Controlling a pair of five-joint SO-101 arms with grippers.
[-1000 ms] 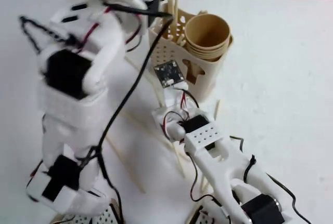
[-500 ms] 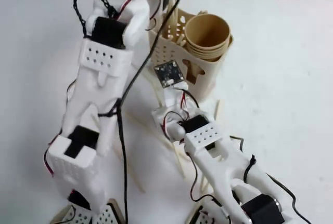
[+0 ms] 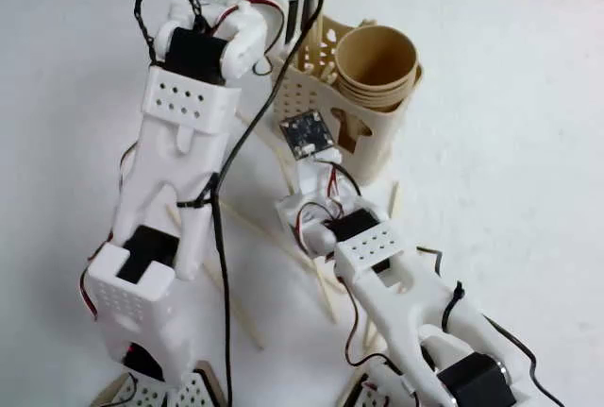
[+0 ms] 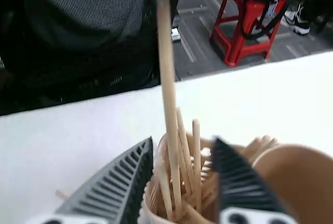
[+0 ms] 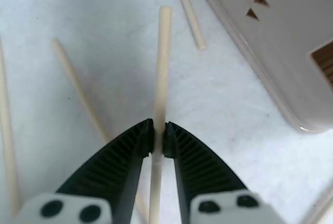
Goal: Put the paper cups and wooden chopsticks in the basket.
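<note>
My left arm (image 3: 179, 143) was folded up a second ago. Now it's stretched out across the table (image 3: 510, 143) to the basket (image 3: 368, 147), a touch closer than half a second back. My right arm (image 3: 387, 265) hasn't budged at all.

My left gripper (image 4: 183, 146) hangs right over the basket with its jaws wide apart. A tall chopstick (image 4: 167, 78) stands upright in the gap, and as far as I can see it touches neither jaw. Its top is cut off at the frame edge, and its lower end gets lost in the bundle of chopsticks (image 4: 195, 182) already leaning inside the basket. The paper cups (image 3: 377, 62) sit nested in the other side of the basket. I honestly can't count how many are in that stack.

My right gripper (image 5: 157, 135) is down at the table just beside the basket's corner, jaws nearly closed and pinching a flat chopstick (image 5: 161, 63). The near end of that stick runs under my fingers and out of sight. Loose chopsticks (image 5: 78, 86) lie around it on the table, a few of them cut off at the edges. From above, more of them slip under both of my arms, so I can't follow their full length.
</note>
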